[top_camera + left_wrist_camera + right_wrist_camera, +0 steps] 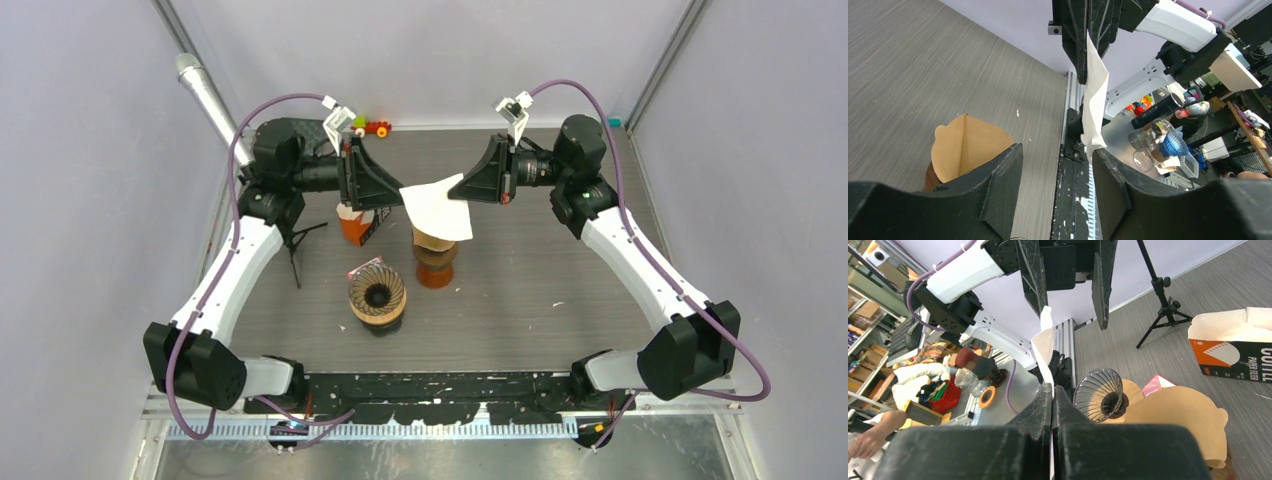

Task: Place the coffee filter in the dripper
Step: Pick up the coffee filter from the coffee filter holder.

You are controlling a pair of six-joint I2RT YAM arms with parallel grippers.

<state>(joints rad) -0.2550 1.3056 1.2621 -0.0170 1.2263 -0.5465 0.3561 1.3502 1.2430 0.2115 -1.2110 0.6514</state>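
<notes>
Starting from the left, the left gripper (pixel 1057 151) is seen with its jaws spread wide and nothing gripped. It is raised above the table and turned toward the other arm. Below it in the overhead view, the dripper (pixel 377 293), a ribbed glass cone on a round base, stands empty on the table, with an orange filter box (pixel 357 222) behind it. Further right, the white coffee filter (pixel 438 208) is held in the air between the two arms, above a stack of brown filters (pixel 436 240) and well clear of the dripper. Its free edge reaches into the gap between the left fingers; whether either finger is touched cannot be told. At the right, the right gripper (pixel 1052 389) is clamped on the filter's other edge, its fingers pressed together on the paper.

The step in hand is judged to be a mid-air handling of the filter, either a handover or an opening of the flat paper into a cone. Placement has not begun. For the next move, the free edge would need to be pinched by the left fingers without the thin sheet being creased. The filter would then have to be carried leftward and lowered point-first into the dripper's mouth.
</notes>
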